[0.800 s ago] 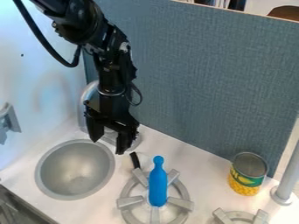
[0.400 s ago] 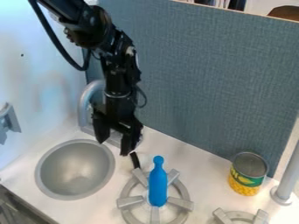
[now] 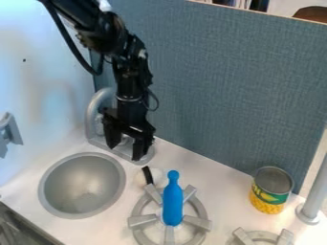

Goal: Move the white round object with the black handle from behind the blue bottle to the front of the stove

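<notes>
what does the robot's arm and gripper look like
The arm is black, with chunky rounded joints, a thin silvery ring low on the wrist and a small pale patch further up. A thick black cable loops beside its upper part and a thinner one curves by the wrist. The gripper is black too, with two blocky fingers.

- White desk [image 3: 214, 178], pale and smooth.
- Round grey sink [image 3: 83, 186] set in at left.
- Grey faucet [image 3: 96, 107] just behind the sink.
- Grey burner [image 3: 142, 220] right of the sink.
- Second burner [image 3: 263, 234] at the bottom edge.
- Yellow-and-green can [image 3: 269, 191] near the back.
- Grey post [image 3: 313, 203] at right, beside the can.
</notes>
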